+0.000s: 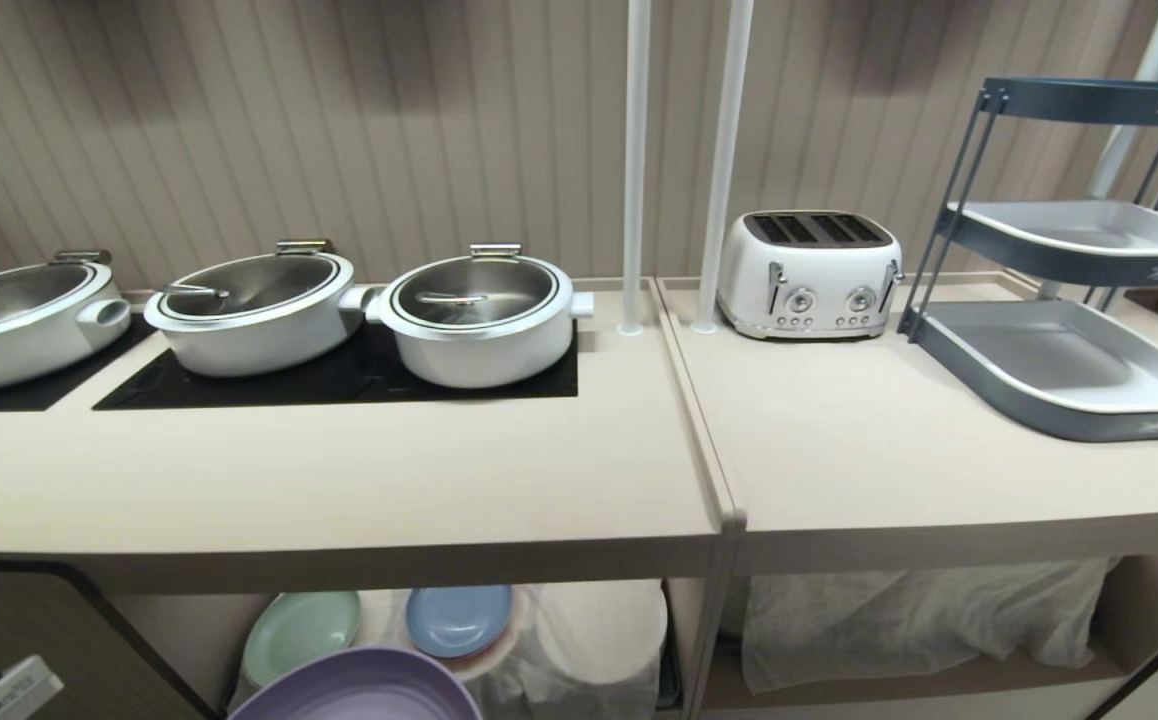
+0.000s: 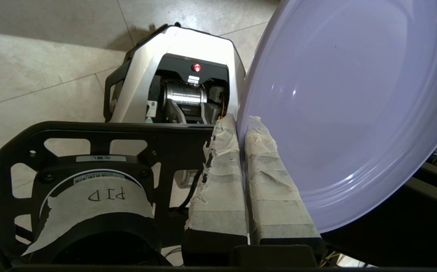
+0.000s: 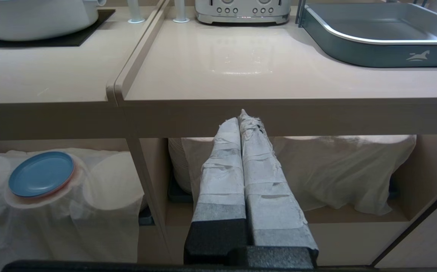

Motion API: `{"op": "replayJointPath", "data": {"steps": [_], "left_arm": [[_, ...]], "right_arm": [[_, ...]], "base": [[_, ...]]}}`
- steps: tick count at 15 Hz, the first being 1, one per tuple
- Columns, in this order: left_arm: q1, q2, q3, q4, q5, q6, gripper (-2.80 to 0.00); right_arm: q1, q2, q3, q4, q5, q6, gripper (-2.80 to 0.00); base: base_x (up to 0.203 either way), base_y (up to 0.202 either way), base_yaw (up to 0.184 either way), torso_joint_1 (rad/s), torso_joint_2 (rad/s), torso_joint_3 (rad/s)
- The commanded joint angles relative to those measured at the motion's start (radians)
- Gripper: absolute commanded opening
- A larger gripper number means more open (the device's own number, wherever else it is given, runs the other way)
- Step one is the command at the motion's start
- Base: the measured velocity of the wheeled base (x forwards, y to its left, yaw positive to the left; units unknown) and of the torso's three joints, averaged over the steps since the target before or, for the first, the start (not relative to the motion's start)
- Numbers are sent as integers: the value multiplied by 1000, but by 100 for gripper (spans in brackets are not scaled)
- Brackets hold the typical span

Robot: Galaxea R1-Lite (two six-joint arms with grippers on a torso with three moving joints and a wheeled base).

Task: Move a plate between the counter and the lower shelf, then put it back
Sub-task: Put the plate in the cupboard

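Observation:
My left gripper (image 2: 241, 119) is shut on the rim of the lilac plate (image 2: 350, 105), which stands tilted on edge in the left wrist view, over the floor and my base. In the head view the plate (image 1: 359, 690) shows at the bottom edge, in front of the lower shelf (image 1: 579, 620) and below the counter (image 1: 339, 480); the gripper itself is out of that view. The right gripper (image 3: 243, 115) is shut on nothing, parked in front of the adjoining top's edge.
Three white pots (image 1: 474, 315) stand on black hob panels. On the cloth-covered humps in the shelf lie a mint-green plate (image 1: 301, 632) and a blue plate (image 1: 459, 618). A white toaster (image 1: 807, 272) and a grey tiered tray rack (image 1: 1064, 365) sit on the adjoining top.

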Motion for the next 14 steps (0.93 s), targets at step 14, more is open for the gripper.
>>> {"op": "replayJointPath", "data": {"steps": [14], "left_arm": [[-1,-2,-6,0,-6,1,-280]], "right_arm": [[0,0,0,0,0,-1,-280]], "base": [[0,0,0,0,0,0]]}}
